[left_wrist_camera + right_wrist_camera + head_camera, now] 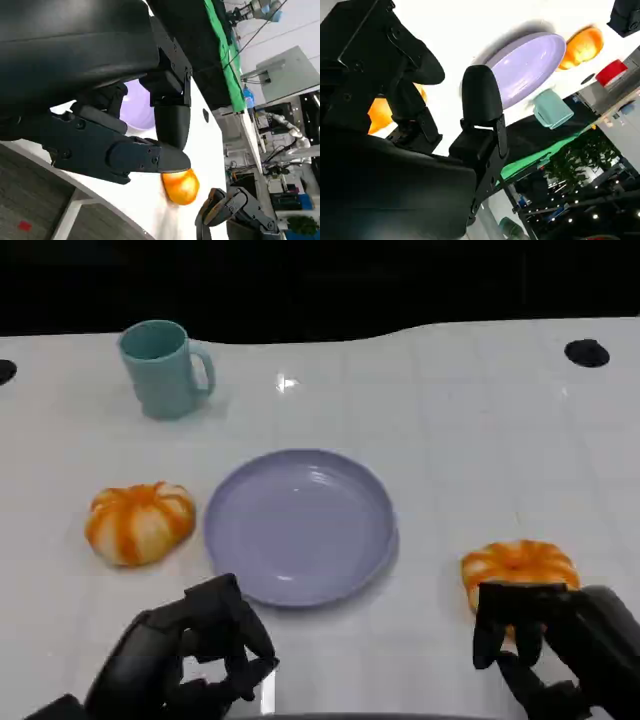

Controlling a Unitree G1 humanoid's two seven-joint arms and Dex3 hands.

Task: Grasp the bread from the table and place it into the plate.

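Bread (519,564) sits on table (470,440) right of purple plate (300,525), w/ right hand (545,640) just in front of it, fingers spread, holding nothing (left hand (195,650) likewise idle, fingers apart).

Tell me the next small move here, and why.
Probably lower the right hand onto the nearer bread and close its fingers. The hand hovers just short of that bread holding nothing, and the plate lies bare.

Two orange-and-white bread rolls, one (140,523) left and one (519,566) right, one lavender plate (300,525), one teal mug (162,368)
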